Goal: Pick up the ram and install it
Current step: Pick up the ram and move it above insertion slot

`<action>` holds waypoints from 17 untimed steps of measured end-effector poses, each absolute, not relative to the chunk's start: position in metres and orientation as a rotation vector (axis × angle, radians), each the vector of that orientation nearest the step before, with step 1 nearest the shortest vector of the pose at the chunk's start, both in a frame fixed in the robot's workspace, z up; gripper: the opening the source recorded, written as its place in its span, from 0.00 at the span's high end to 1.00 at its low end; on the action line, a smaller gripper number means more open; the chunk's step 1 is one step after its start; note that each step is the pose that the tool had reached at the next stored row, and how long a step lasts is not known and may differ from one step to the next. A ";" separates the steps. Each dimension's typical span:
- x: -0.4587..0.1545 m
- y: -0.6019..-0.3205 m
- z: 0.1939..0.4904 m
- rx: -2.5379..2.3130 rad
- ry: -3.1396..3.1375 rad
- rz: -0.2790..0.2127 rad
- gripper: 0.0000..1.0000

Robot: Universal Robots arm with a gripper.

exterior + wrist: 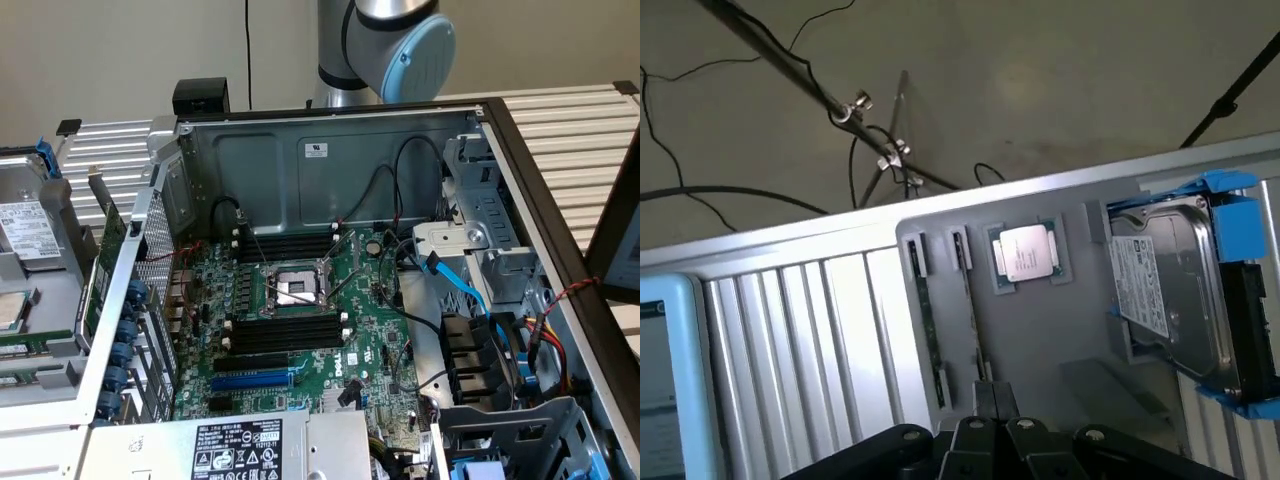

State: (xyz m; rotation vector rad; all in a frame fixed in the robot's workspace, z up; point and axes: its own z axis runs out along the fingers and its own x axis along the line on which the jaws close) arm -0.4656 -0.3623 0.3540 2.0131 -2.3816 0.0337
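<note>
Behind the far wall of the open computer case (330, 150), at the top of the exterior view: the arm (395, 45), bent at a grey and blue joint. Inside the case, a motherboard (300, 300) with long black memory slots (285, 335).

From the wrist view, held over a grey tray (1040, 340) that lies on a ribbed metal table (810, 340), and pointing down toward it. Gripper (993, 390) with the two fingers pressed together, pinching nothing.

Tips still high above one end of the ram (971, 305), standing on its thin edge in a groove of the tray.

Second ram stick (927, 320) in the neighbour groove, parallel, a little farther from the tips. On the same tray also a processor chip (1027, 252) and, past it, a hard drive (1170, 290) in a blue carrier.
</note>
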 end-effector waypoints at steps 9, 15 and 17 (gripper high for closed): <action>-0.466 -0.362 0.351 2.178 -2.234 0.037 0.89; -0.466 -0.364 0.350 2.202 -2.197 0.051 0.89; -0.466 -0.365 0.350 2.205 -2.188 0.059 0.89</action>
